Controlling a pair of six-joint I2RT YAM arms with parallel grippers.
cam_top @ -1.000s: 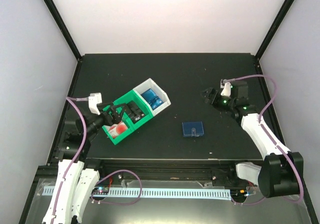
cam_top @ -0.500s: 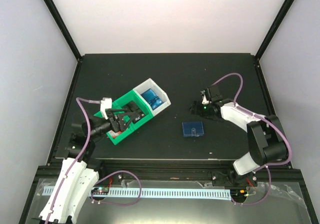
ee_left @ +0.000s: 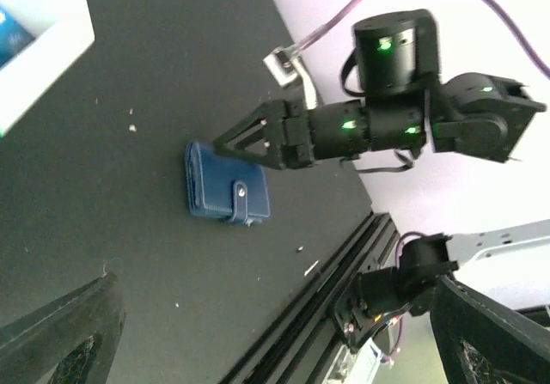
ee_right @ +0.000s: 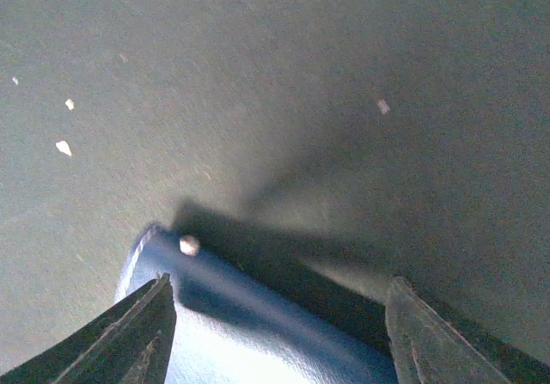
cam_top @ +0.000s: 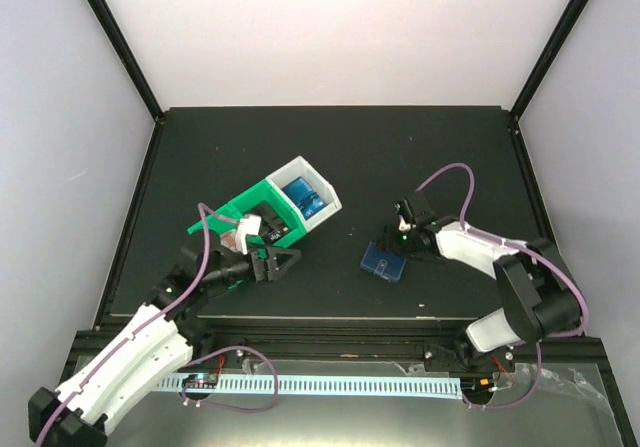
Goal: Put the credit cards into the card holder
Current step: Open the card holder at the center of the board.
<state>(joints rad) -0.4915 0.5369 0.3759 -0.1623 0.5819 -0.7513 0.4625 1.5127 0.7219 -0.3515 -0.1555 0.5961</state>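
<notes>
while the card holder (cam_top: 383, 262) lies askew, its clasp (ee_left: 241, 192) points nearward.

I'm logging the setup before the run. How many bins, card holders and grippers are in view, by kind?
bins: 2, the green bin and the white bin
card holder: 1
grippers: 2, the left gripper and the right gripper
total: 5

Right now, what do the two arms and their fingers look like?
The left arm and right arm have white shells on their long links and black joints. A purple cable runs along each to the wrist. The fingers are black and taper to a point. Green lights glow near the right wrist.
</notes>
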